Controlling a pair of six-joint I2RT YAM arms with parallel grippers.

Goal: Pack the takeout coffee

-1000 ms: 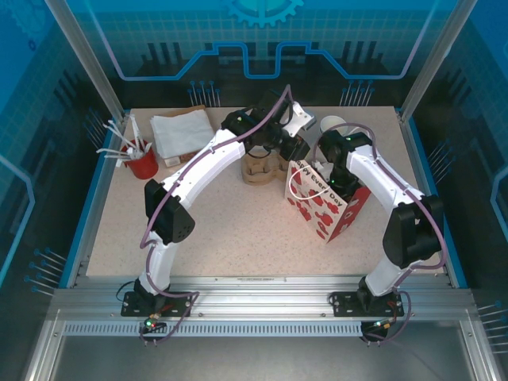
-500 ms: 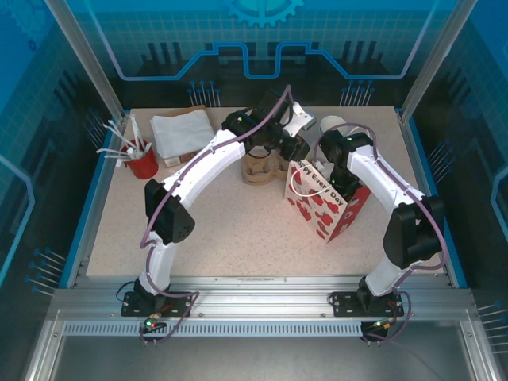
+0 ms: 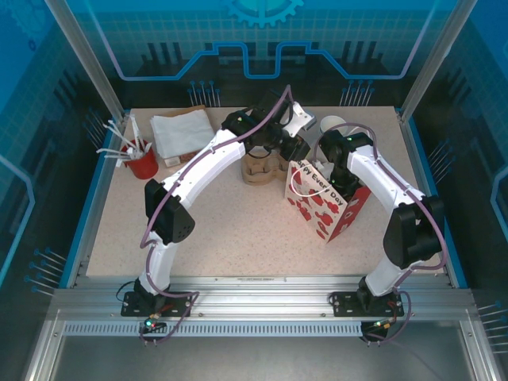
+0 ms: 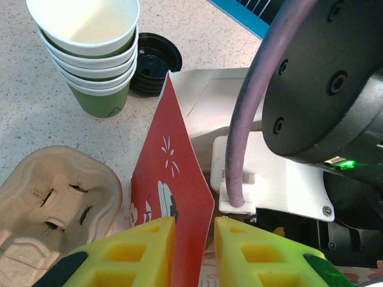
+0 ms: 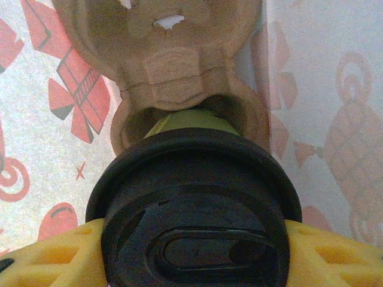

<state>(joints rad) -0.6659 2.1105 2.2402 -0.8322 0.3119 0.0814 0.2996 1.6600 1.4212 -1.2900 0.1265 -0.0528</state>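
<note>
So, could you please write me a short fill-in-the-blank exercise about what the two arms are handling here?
The left fingers pinch the edge of the red paper ____.
The right fingers grip the takeout coffee by its black ____.
Beside the loose lid stands a stack of empty ____.
Missing: bag; lid; cups.

1. The left arm, white-shelled with black joints and a purple cable, rises from its base. Its elbow juts out left and its forearm reaches away and to the right.
2. The left gripper has its yellow block fingers pinched almost together on the wall of a red paper bag.
3. The matching right arm has its elbow out to the right, forearm angling back towards the left, wrist tipped downward.
4. The right gripper has its yellow fingers set wide, clamping the takeout coffee, an olive-green paper cup with a round black plastic lid.
</note>
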